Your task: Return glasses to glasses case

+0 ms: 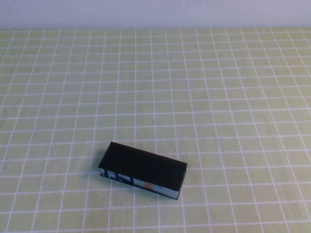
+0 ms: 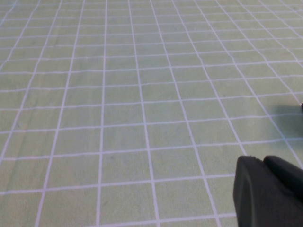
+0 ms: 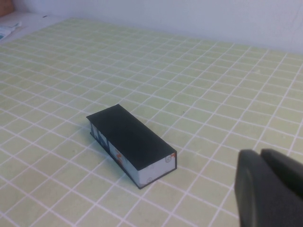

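Glasses are not showing anywhere; the glasses case (image 1: 144,171) is lying shut on the checked cloth (image 1: 218,97). It looks light, stiff and smooth, best gripped across its narrow sides. Left gripper (image 2: 270,191) and right gripper (image 3: 270,189) are hanging away from the case, state unclear.

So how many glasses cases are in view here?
1: the glasses case, lid closed, on the tablecloth near the front. No glasses show; both grippers, left gripper and right gripper, are barely visible.

Closed glasses case (image 1: 144,171) sole obstacle on worktop (image 1: 204,92); open passage all sides. Left hand (image 2: 270,189), right hand (image 3: 270,187) well apart from it.
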`<move>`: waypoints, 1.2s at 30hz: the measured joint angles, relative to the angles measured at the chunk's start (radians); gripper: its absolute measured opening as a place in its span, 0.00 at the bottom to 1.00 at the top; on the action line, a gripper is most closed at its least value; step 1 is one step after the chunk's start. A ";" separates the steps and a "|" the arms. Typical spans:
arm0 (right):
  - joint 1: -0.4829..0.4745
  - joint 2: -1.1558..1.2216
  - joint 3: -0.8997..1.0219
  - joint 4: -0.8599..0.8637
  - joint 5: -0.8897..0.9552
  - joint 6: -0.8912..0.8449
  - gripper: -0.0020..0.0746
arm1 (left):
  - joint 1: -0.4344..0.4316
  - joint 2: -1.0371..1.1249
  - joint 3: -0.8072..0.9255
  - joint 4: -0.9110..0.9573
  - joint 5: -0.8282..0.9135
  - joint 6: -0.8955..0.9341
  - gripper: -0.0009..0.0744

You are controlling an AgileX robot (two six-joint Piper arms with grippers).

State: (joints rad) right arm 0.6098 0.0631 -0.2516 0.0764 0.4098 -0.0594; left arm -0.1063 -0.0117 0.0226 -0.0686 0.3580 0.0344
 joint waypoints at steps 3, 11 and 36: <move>0.000 0.000 0.000 0.001 0.000 0.000 0.00 | 0.000 0.000 0.000 -0.001 0.000 0.000 0.01; -0.120 0.000 0.000 0.023 0.000 0.000 0.00 | 0.000 0.000 0.000 -0.002 0.000 0.000 0.01; -0.618 -0.074 0.279 -0.076 -0.078 0.000 0.00 | 0.000 0.000 0.000 -0.003 0.000 -0.001 0.01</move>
State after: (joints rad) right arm -0.0083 -0.0112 0.0273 0.0000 0.3323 -0.0594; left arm -0.1063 -0.0117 0.0226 -0.0713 0.3580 0.0338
